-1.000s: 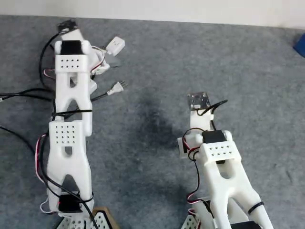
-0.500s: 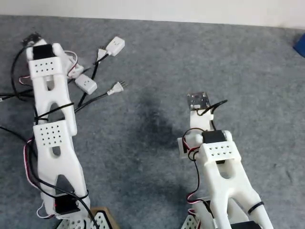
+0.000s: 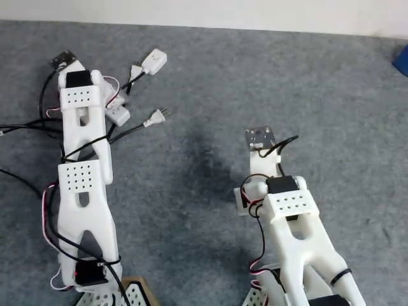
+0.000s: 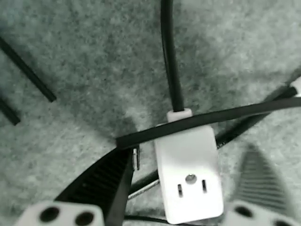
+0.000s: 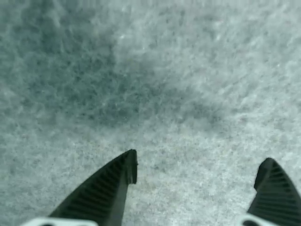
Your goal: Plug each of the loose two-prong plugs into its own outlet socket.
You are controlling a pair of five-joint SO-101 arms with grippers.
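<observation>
The right arm [image 3: 293, 217] is nearest, at the right of the grey mat [image 3: 210, 95]. Its wrist points far over bare mat, well apart from every plug and socket. The right gripper [image 5: 200, 162] is spread wide. Its two black fingers [image 5: 113, 188] hang above the mat with nothing between them.

The left arm [image 3: 83, 185] stretches farther out along the left side, above a tangle of black cables [image 3: 25, 124]. The left gripper [image 4: 188, 155] is also spread and pinches nothing. Its fingers [image 4: 108, 183] stand one on each side of the near socket [image 4: 188, 183], apart from its sides. That white socket lies face up on the mat, its slots showing, and in the high view it is partly under the left wrist [image 3: 118, 115]. A black cable [image 4: 211, 120] crosses over the socket's far end, where its own cord [image 4: 170, 56] runs off.

Just right of the near socket lies a loose plug [image 3: 156, 116]. It is flat on the mat and plugged into nothing, with its two prongs pointing right.

Farther off, the far socket [image 3: 155, 61] lies on the mat to the right of the left wrist. A second plug [image 3: 135, 70] sits right against its near-left end. I cannot tell whether that plug is seated in it.
</observation>
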